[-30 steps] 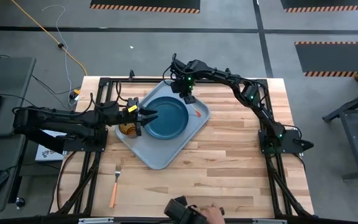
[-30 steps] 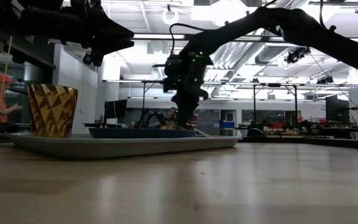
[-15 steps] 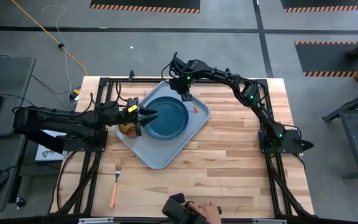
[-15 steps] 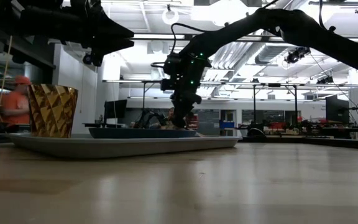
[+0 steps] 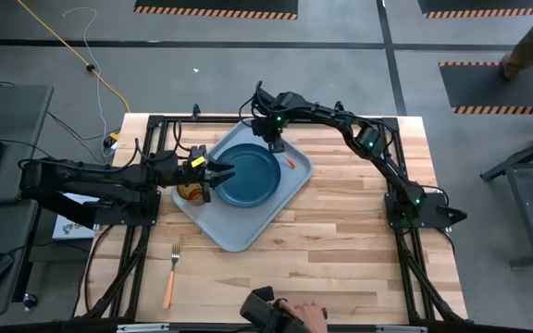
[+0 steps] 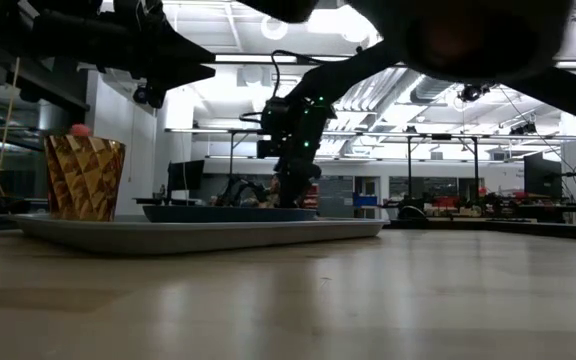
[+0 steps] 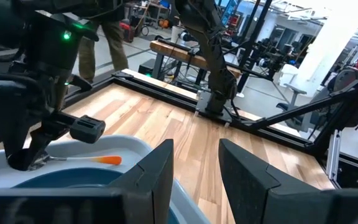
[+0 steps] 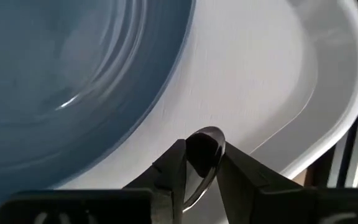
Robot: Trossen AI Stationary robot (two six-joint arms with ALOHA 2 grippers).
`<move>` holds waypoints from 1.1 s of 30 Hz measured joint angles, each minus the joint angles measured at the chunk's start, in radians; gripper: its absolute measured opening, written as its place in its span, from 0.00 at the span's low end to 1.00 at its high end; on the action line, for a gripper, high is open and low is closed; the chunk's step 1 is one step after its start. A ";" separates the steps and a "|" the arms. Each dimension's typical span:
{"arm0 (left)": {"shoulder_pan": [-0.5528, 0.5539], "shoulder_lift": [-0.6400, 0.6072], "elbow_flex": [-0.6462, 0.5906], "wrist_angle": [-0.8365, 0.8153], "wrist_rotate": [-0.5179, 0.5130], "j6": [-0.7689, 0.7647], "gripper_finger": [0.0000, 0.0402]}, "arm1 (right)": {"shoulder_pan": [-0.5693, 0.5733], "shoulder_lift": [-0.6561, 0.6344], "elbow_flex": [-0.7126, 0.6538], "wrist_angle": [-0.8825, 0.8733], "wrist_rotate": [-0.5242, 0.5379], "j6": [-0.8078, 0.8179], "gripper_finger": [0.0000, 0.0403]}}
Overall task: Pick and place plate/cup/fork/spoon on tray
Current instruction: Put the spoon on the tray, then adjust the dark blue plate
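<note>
The grey-blue tray [image 5: 290, 185] lies slantwise mid-table with the dark blue plate [image 5: 246, 174] on it. The amber cup [image 5: 189, 193] stands on the tray's left part, also in the low view [image 6: 85, 177]. My left gripper [image 5: 222, 174] hovers open above the plate's left rim, next to the cup. My right gripper [image 5: 274, 144] is low over the tray's far corner, part open around the spoon [image 5: 289, 164]. The orange-handled fork [image 5: 170, 277] lies flat on the table near the front left. My right gripper has the spoon's silver bowl end [image 8: 205, 144] between its two parted fingers. The fingers come from above, pointing down, beside the plate's far rim. The orange handle [image 7: 101, 160] stretches out nearly level, low over the tray floor; whether it rests there I cannot tell.
A dark frame [image 5: 155, 122] runs along the table's edges, with arm bases at the left and right sides. A person's hand with a dark device [image 5: 280, 317] shows at the near edge. Bare wood [image 5: 340, 240] lies right of the tray.
My right gripper has moved a little toward the table's far left corner over the tray, opening slightly, and the spoon has gone with it, its orange handle now closer to the plate's far rim. My left gripper has kept still.
</note>
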 joint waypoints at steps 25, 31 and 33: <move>0.000 0.000 0.000 -0.023 0.000 0.001 0.29 | -0.054 -0.100 0.005 -0.145 0.012 0.135 0.31; 0.000 0.000 0.000 -0.038 0.000 -0.020 0.29 | -0.060 -0.108 -0.030 -0.250 -0.019 0.168 0.03; 0.000 0.000 0.000 -0.039 0.000 -0.026 0.29 | -0.046 -0.107 -0.082 -0.217 -0.016 0.165 0.04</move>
